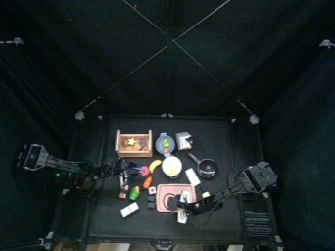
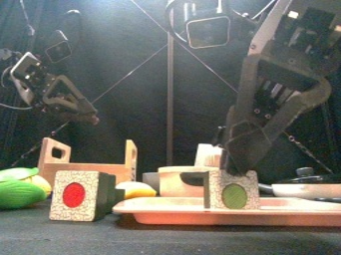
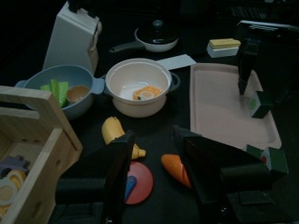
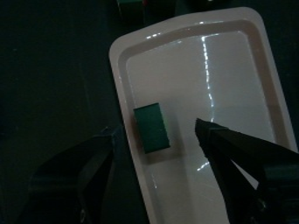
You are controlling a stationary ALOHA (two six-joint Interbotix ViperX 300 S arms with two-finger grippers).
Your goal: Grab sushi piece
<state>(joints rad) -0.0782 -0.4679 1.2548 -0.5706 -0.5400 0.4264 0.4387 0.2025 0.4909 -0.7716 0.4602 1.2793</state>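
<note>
On my left, my left gripper (image 3: 158,162) hangs above the table with its jaws spread and nothing between them. Below it lie a banana (image 3: 114,130) and a carrot (image 3: 176,169), close together. A wooden crate (image 2: 91,167) stands at the left, with a green vegetable (image 2: 20,186) beside it near the table's edge. In front of the crate sit 2 sushi pieces, at least one with a red dot (image 2: 78,194), off the tray. A blue bowl (image 3: 59,90) holds green and orange food, and next to it a white pot (image 3: 140,84) holds something orange. A white knife block stands behind them; I can read no writing on it. Further right, the pink tray (image 4: 233,105) holds the sushi piece with a green dot (image 4: 153,128). My right gripper (image 4: 158,140) hangs just above it, jaws wide apart on either side, gripping nothing.
</note>
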